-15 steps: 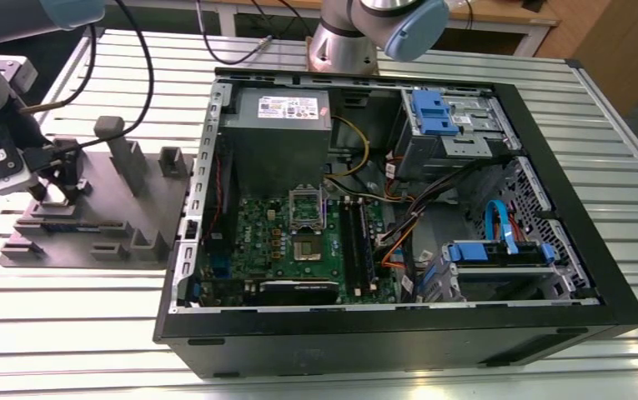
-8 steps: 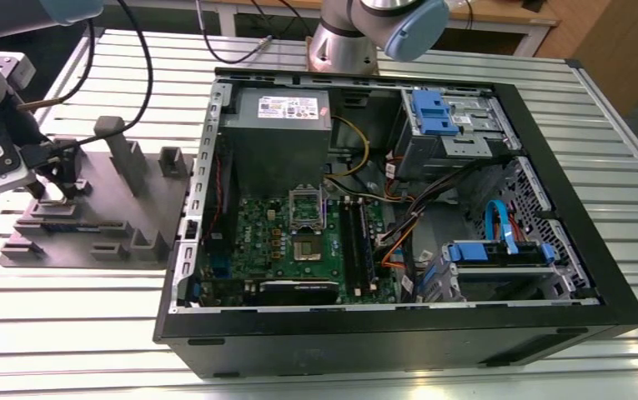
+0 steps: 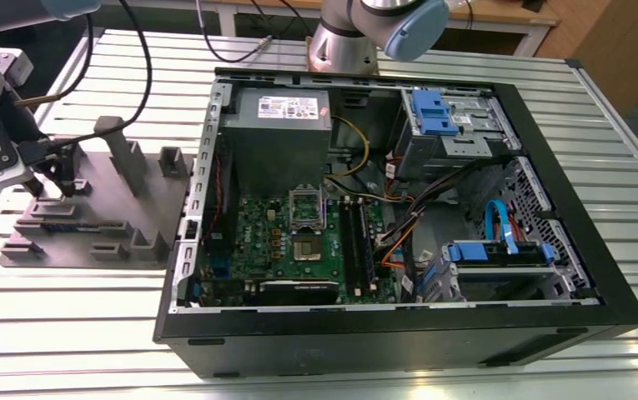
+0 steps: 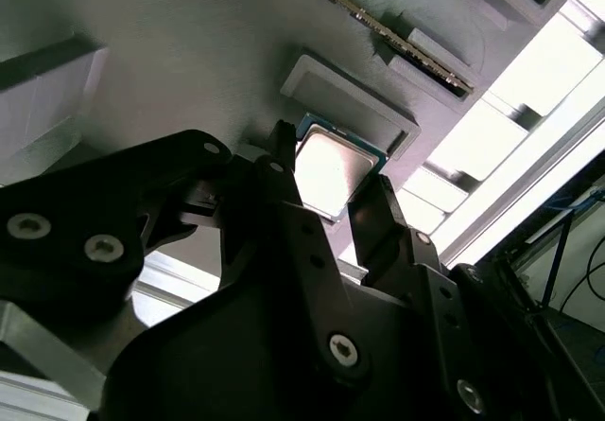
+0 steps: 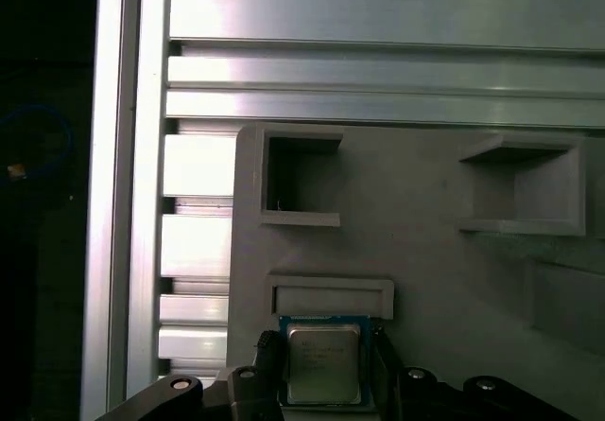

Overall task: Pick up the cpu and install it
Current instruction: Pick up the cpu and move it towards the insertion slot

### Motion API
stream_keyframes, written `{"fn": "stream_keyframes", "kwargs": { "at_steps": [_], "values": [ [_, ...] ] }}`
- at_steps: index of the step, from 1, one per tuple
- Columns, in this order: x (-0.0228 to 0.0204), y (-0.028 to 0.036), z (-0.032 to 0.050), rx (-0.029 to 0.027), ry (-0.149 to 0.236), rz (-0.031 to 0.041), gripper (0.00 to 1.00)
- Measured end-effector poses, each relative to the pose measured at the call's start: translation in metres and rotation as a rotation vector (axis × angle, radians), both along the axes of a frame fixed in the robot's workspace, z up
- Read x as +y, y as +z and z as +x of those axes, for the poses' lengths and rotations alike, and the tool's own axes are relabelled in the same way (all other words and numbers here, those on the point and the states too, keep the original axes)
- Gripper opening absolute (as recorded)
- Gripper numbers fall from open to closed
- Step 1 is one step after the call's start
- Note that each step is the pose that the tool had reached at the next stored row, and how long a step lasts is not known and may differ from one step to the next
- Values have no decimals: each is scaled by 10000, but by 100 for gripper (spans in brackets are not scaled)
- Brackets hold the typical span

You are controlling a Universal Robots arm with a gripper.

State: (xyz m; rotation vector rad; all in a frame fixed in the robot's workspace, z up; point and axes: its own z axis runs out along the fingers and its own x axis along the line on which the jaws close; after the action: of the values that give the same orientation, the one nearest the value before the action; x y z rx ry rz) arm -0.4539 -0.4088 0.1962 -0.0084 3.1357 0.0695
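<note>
While poised low at the exterior view's left, clenched on its load.
Beside the open black computer case (image 3: 408, 337), over a ribbed grey holder block (image 3: 168, 200): black two-fingered gripper (image 3: 54, 187) (image 5: 323, 338) pressed against opposite edges of the small square silvery cpu (image 5: 323, 364) (image 4: 331, 166), lying flat on that block in both wrist views.
</note>
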Motion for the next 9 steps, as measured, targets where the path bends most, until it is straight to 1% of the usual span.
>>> {"fn": "stream_keyframes", "kwargs": {
  "at_steps": [2, 3, 9],
  "values": [
    [0, 3, 0, 2, 0, -1, 47],
    [0, 17, 0, 2, 0, -1, 47],
    [0, 25, 0, 1, 0, 0, 47]
  ]
}}
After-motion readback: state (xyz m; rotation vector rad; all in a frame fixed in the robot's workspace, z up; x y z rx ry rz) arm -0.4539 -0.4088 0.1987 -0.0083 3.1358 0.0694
